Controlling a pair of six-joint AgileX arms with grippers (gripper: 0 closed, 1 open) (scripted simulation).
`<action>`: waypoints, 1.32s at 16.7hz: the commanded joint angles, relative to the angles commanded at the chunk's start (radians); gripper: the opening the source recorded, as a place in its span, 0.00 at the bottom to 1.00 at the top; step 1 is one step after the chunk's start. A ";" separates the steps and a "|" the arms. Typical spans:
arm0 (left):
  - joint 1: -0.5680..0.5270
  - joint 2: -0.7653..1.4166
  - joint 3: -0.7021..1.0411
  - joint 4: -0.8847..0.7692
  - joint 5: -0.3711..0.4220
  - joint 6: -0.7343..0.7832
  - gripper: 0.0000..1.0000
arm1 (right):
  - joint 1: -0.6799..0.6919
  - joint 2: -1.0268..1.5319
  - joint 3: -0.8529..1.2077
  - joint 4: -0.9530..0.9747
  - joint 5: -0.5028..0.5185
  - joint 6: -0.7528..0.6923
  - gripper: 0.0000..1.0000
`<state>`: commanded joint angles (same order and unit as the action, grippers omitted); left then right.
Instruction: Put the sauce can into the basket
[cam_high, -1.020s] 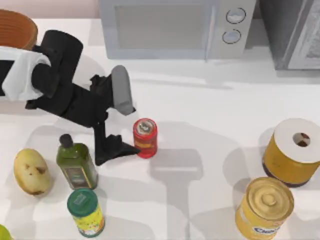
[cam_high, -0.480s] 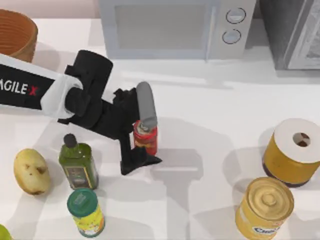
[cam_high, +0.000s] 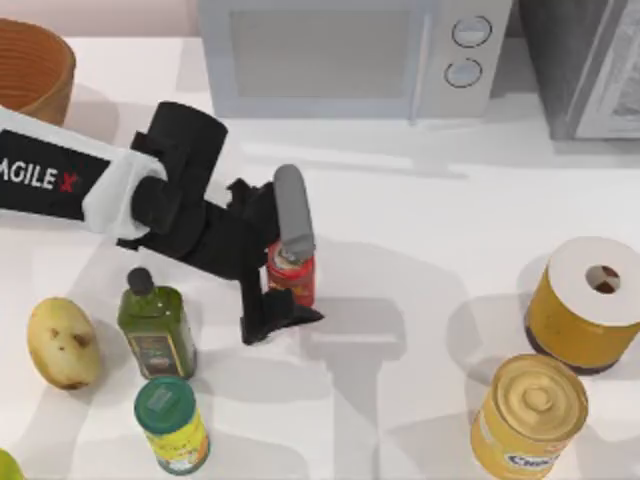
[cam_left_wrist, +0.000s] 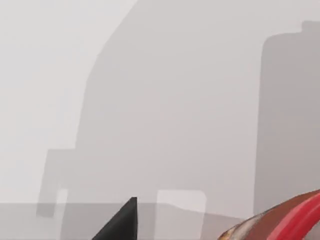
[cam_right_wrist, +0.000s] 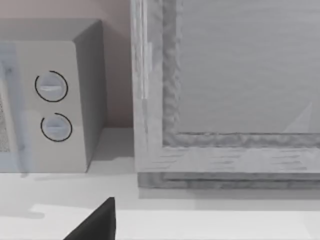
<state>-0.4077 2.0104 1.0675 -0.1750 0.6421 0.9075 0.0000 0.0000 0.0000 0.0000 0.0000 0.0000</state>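
Red and slim, the can (cam_high: 292, 281) stands upright on the white desk (cam_high: 420, 230) a little left of its middle, between the fingers of the left tool (cam_high: 288, 270). One finger, grey on its upper face (cam_high: 293, 210), lies over the can's far side and hides part of its silvery top; the other, black (cam_high: 270, 312), sits just beside the can's near side. The fingers bracket the can closely, but whether they press on it I cannot tell. The left arm (cam_high: 60, 180), white with a black band of lettering, reaches in from the left edge. In the left wrist view a red curved edge of the can (cam_left_wrist: 290, 217) shows low in the corner, with a black fingertip (cam_left_wrist: 122, 222) beside it over bare desk.

The basket (cam_high: 30, 65) sits at the far left corner of the desk, well apart from the can. A green bottle (cam_high: 152, 325) stands just left of the tool, with a potato (cam_high: 62, 342) farther left and a green-lidded jar (cam_high: 172, 422) nearer the front edge. A microwave (cam_high: 350, 55) stands at the back. At the right side are a yellow tin with a white top (cam_high: 585, 300) and, in front of it, a gold-lidded tin (cam_high: 528, 415).

The right wrist view looks at the microwave's dials (cam_right_wrist: 52, 107) and a grey frame (cam_right_wrist: 225, 95); a black fingertip (cam_right_wrist: 97, 222) of the right tool shows at its edge, state unclear
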 joint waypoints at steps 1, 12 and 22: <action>0.000 0.000 0.000 0.000 0.000 0.000 0.62 | 0.000 0.000 0.000 0.000 0.000 0.000 1.00; 0.000 0.000 0.000 0.000 0.000 0.000 0.00 | 0.000 0.000 0.000 0.000 0.000 0.000 1.00; 0.032 -0.054 0.065 -0.026 0.003 -0.025 0.00 | 0.000 0.000 0.000 0.000 0.000 0.000 1.00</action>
<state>-0.3759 1.9563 1.1324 -0.2009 0.6449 0.8826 0.0000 0.0000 0.0000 0.0000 0.0000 0.0000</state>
